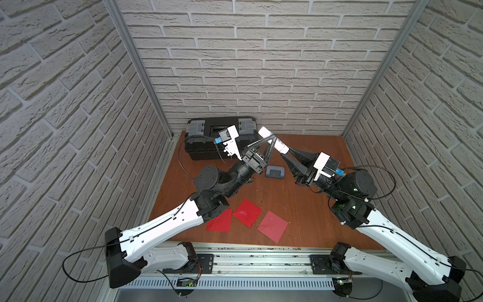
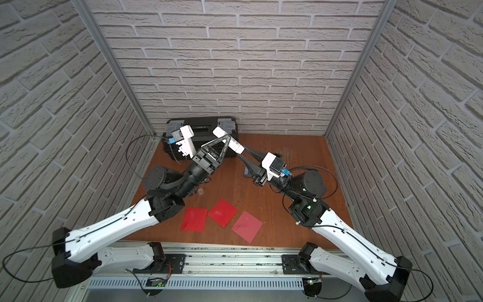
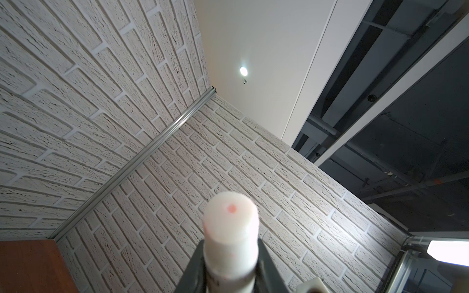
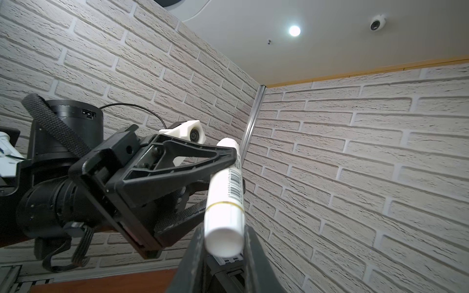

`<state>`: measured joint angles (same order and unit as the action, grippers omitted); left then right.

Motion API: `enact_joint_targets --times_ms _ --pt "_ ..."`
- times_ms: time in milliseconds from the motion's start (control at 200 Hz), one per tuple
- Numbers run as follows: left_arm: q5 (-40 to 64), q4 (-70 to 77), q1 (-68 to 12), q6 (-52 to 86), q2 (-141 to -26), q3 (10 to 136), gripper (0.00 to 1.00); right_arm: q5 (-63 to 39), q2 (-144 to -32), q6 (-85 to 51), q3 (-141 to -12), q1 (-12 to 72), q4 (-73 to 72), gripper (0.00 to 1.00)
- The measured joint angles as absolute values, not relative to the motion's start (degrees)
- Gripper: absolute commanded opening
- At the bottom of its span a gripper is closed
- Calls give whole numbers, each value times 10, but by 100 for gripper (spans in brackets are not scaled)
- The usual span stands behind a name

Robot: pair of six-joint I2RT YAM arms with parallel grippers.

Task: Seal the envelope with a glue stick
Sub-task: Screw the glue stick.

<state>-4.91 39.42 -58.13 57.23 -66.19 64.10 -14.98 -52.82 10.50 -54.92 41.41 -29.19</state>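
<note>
Whitish brick-pattern wall panels (image 1: 261, 65) enclose the reddish-brown wooden tabletop (image 1: 313, 209) on three sides, meeting above its rear corners at aluminium corner posts (image 1: 141, 70). High above the tabletop (wrist views only) a round ceiling lamp (image 4: 294, 30) glows.

Glue stick (image 4: 224, 218): smooth white plastic, soft sheen, printed label.
Tabletop (image 1: 300, 209): reddish-brown wood look, satin finish.
Red envelopes (image 1: 247, 211): paper, slight gloss; palest envelope (image 1: 272, 226) matt.
Toolbox (image 1: 203, 149): matt black plastic, grey clasps.
Walls (image 1: 261, 65): rough, matt, brick-textured.
Corner post (image 3: 157, 142): brushed metal.
</note>
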Motion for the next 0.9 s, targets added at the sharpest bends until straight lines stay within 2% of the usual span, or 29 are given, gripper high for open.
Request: enact_joint_targets --times_ms 185,270,385,570,900 --pt "-56 390 -575 570 -666 631 0 -137 -479 -49 -548 426 -267 46" --pt "-57 390 -574 568 -668 625 0 -123 -462 -177 -550 427 -258 47" --pt "-52 392 -574 562 -670 625 1 -119 -465 -346 -550 427 -257 56" --pt "-37 429 -574 555 -672 618 0 -118 -493 -539 -550 427 -229 56" --pt "-29 450 -574 552 -679 618 0 -122 -519 -654 -558 427 -216 49"
